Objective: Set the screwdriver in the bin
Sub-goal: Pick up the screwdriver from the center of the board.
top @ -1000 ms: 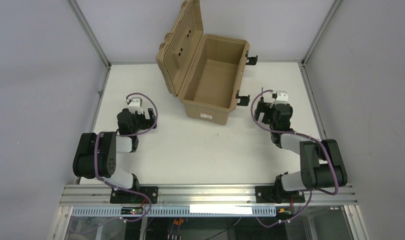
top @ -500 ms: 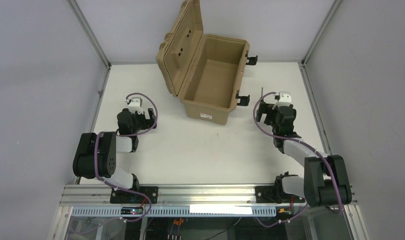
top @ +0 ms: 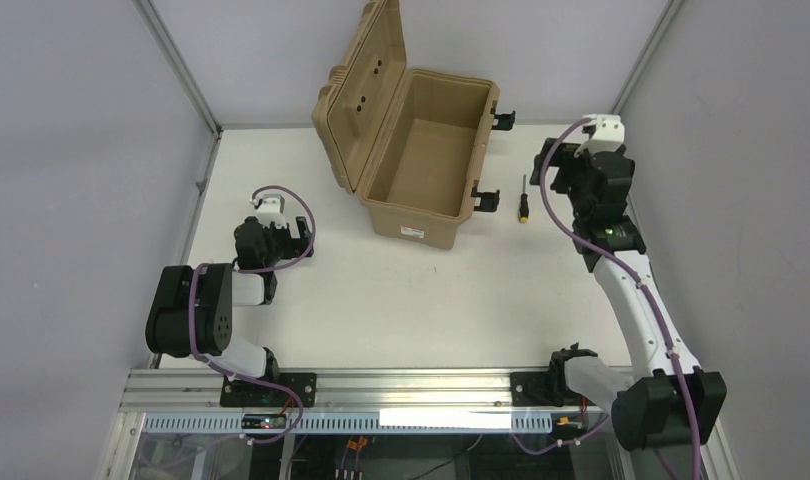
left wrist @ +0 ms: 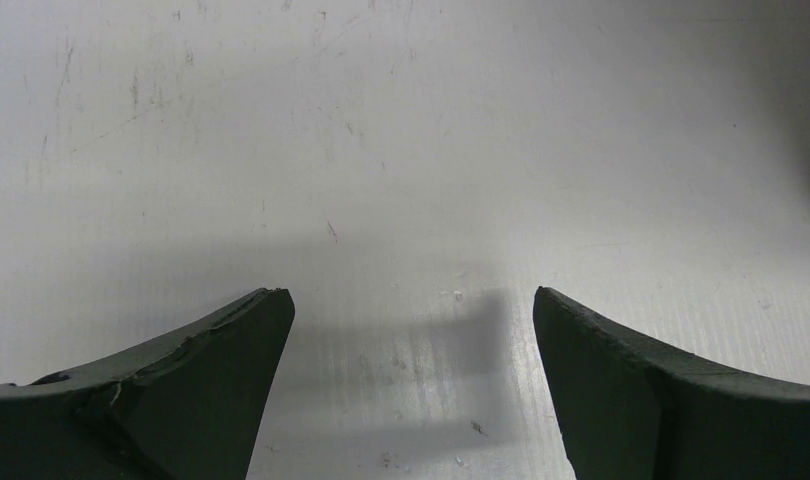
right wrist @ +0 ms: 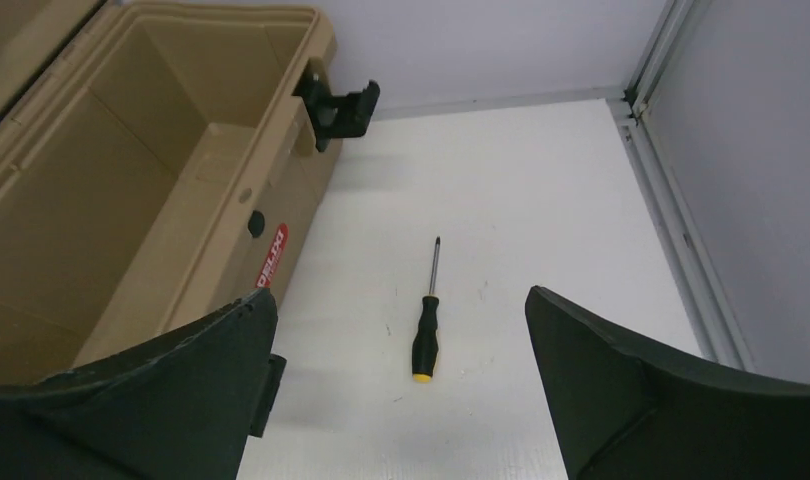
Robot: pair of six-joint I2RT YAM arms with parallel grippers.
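Black-handled screwdriver [right wrist: 427, 335] lay beside bin [top: 441, 228]; right claw [right wrist: 401, 297] hovered wide, empty. Likely retreat step; arm lifting away, screwdriver left on table.

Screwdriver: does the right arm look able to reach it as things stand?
Probably yes: the screwdriver lies bare on the table beside the bin; the open right gripper faces it, nothing between.

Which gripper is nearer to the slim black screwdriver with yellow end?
Right. The right gripper is close beside the screwdriver; the left gripper is far to its left.
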